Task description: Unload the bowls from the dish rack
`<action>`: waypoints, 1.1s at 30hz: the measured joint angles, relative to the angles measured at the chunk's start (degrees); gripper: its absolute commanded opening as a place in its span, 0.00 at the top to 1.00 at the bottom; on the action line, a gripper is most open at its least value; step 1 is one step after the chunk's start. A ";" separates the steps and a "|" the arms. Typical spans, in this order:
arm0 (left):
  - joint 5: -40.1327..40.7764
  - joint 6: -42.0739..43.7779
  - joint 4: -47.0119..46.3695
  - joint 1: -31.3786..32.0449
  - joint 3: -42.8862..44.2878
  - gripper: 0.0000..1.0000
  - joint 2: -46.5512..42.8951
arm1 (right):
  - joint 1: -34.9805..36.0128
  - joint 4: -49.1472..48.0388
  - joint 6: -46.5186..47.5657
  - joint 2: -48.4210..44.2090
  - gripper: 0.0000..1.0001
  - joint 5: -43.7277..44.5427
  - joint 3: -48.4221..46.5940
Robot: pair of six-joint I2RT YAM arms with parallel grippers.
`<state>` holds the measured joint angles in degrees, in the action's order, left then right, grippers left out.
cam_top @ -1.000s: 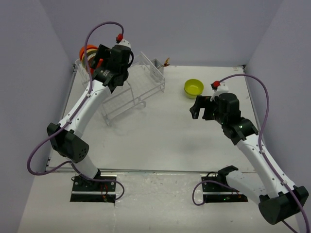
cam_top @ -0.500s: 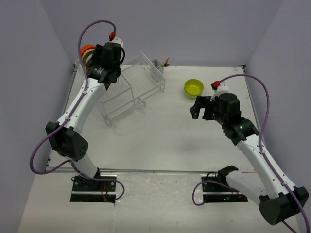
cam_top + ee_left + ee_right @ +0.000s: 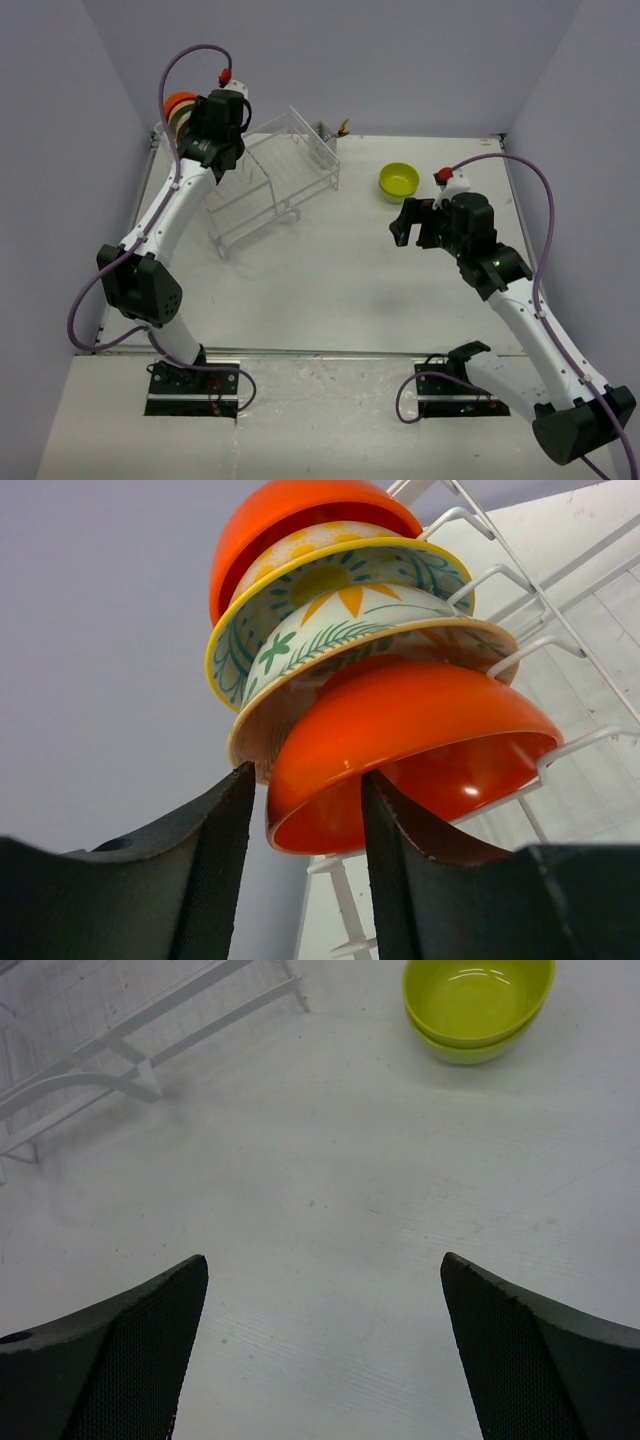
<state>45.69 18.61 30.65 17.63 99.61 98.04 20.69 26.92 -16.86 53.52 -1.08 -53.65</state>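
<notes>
Several bowls stand on edge in a row at the left end of the dish rack [image 3: 280, 170]. The nearest is an orange-red bowl [image 3: 420, 740]. Behind it come two patterned bowls [image 3: 340, 620] and another orange-red bowl [image 3: 300, 505]. My left gripper [image 3: 308, 775] straddles the nearest bowl's rim. Its right finger is inside the bowl. A small gap shows between the left finger and the bowl's outside. Two lime-green bowls [image 3: 478, 1005] sit stacked on the table at the far right. My right gripper [image 3: 322, 1260] hangs wide open over bare table, holding nothing.
The rack's small side cup [image 3: 325, 130] stands at its far right corner. The lilac left wall [image 3: 100, 630] is close behind the row of bowls. Rack bars [image 3: 130, 1040] reach into the right wrist view's upper left.
My left gripper has moved left and back to the bowls at the rack's end. Its jaws have narrowed around the orange-red bowl's rim. The right arm has not moved.
</notes>
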 measured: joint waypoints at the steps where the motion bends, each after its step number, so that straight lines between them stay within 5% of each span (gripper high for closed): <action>1: -0.09 0.02 -0.13 0.00 0.00 0.58 0.15 | 0.00 -0.04 0.02 -0.04 0.01 0.00 0.17; 19: 5.29 6.16 -2.97 1.40 -2.97 1.00 -0.13 | 0.00 -0.85 0.46 0.09 0.01 -0.20 0.68; 33: 5.53 7.52 -6.58 2.67 -6.56 1.00 -2.60 | 0.00 -0.87 0.66 0.09 0.01 -0.22 0.68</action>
<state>51.22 26.13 24.08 20.29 93.06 95.44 20.69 26.04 -16.21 53.60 -1.30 -52.97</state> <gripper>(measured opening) 0.096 0.987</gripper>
